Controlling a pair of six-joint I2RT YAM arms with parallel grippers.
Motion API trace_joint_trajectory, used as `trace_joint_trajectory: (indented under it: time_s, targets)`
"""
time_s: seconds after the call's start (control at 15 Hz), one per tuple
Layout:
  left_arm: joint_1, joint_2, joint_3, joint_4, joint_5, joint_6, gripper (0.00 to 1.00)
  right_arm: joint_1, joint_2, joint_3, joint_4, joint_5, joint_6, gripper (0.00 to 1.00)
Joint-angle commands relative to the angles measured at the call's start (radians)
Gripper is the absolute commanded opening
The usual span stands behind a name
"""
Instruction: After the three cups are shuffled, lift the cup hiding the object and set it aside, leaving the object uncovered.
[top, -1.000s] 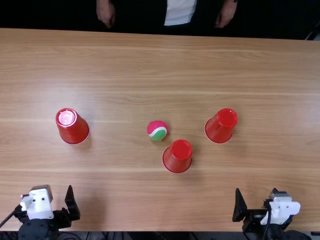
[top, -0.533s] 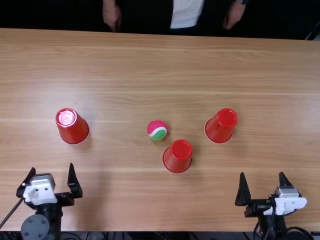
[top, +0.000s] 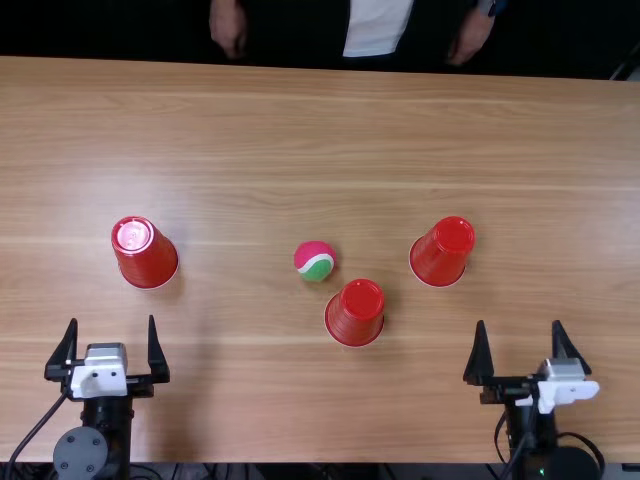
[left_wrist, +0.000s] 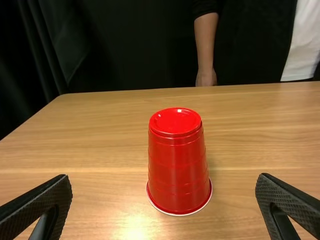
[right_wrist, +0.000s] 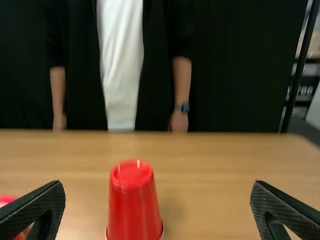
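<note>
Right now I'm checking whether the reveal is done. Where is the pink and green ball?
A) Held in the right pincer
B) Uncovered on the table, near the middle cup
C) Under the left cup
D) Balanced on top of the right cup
B: the ball lies bare on the table, just beyond and to the left of the middle cup, with no cup over it.

Your left gripper (top: 111, 335) and right gripper (top: 518, 340) look alike: two flat black fingers (left_wrist: 42, 202) tapering to points, their faces finely dimpled, set either side of a small white boxy housing (top: 100, 368). You'll also see a thin black cable (top: 35, 430) trailing beside the left arm's round black joint (top: 78, 455).
</note>
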Motion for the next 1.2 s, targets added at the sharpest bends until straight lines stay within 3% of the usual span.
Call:
trace_joint_trajectory:
  time_s: [0.0, 1.13]
  targets:
    - [-0.001, -0.011, -0.013, -0.023, 0.006, 0.015, 1.00, -0.011, -0.012, -0.064, 0.009, -0.003, 0.007, 1.00]
    - [-0.003, -0.011, -0.013, -0.024, 0.004, 0.024, 1.00, -0.011, -0.012, -0.079, 0.018, 0.001, 0.003, 1.00]
